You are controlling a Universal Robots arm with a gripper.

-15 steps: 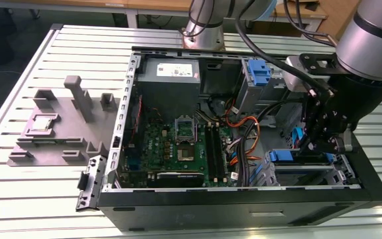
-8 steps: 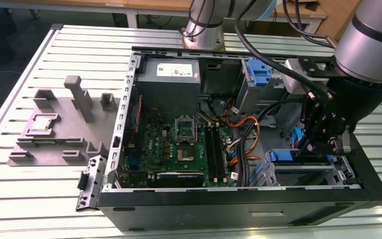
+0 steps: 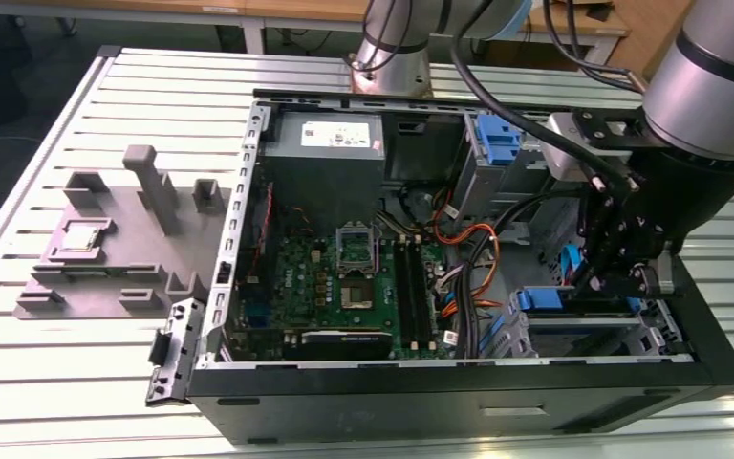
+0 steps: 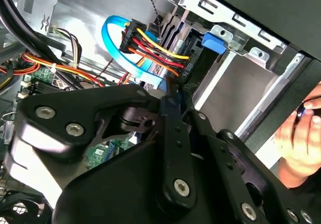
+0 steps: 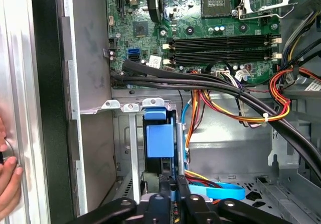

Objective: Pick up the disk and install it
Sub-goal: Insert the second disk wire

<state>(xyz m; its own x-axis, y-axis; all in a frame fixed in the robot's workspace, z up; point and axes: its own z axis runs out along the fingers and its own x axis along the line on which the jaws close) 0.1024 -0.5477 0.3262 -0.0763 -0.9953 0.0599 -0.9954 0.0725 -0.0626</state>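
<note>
Exterior high overhead; wrist views close inside case (image 3: 469, 402)

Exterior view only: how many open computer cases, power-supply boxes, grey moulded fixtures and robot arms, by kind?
open computer case: 1
power-supply box: 1
grey moulded fixture: 1
robot arm: 1
Total: 4

Slatted pale metal table (image 3: 35, 382) under even light, perhaps wooden desks (image 3: 278, 10) behind.
</note>
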